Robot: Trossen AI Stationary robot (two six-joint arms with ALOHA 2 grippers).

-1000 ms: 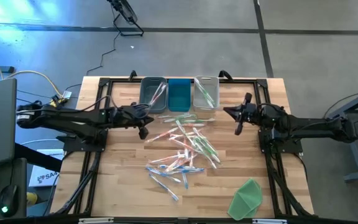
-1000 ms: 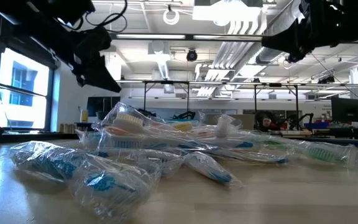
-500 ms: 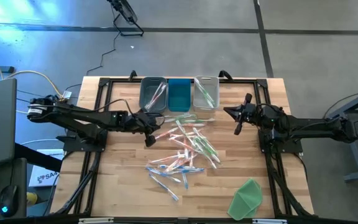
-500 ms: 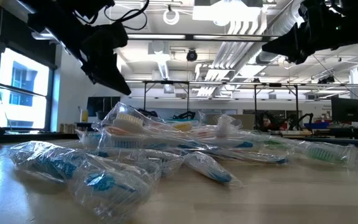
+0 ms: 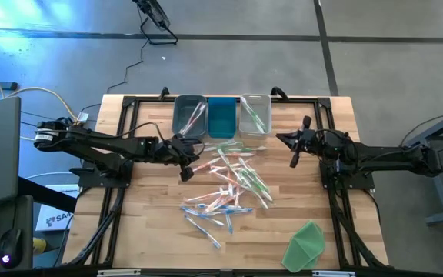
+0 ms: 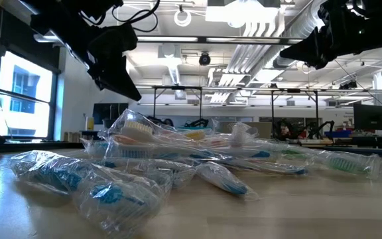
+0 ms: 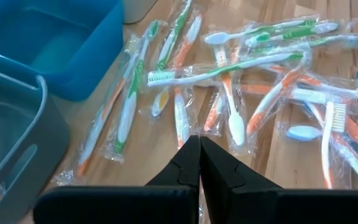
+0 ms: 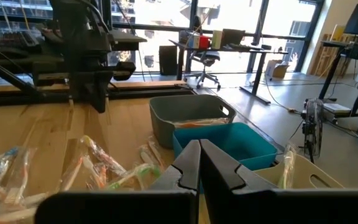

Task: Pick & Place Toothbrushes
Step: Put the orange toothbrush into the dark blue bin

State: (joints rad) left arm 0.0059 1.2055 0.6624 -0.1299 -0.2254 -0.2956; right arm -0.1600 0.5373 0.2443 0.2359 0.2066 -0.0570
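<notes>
Wrapped toothbrushes (image 5: 228, 181) in orange, green and blue lie in a loose heap on the middle of the wooden table, also seen in the left wrist view (image 7: 241, 93) and the low view (image 6: 178, 159). My left gripper (image 5: 184, 172) hangs shut above the heap's left edge, tilted down, with nothing between its fingers (image 7: 199, 147). My right gripper (image 5: 293, 160) is shut and empty, held level above the table to the right of the heap (image 8: 199, 148).
Three bins stand in a row at the far edge: a grey one (image 5: 188, 117) with orange brushes, a teal one (image 5: 221, 117), and a pale one (image 5: 255, 115) with green brushes. A green cloth-like sheet (image 5: 304, 245) lies at the near right corner.
My left gripper has moved toward the table's near edge, from beside the grey bin to over the heap's left edge, then stopped. It stays shut. The right arm has kept still.
</notes>
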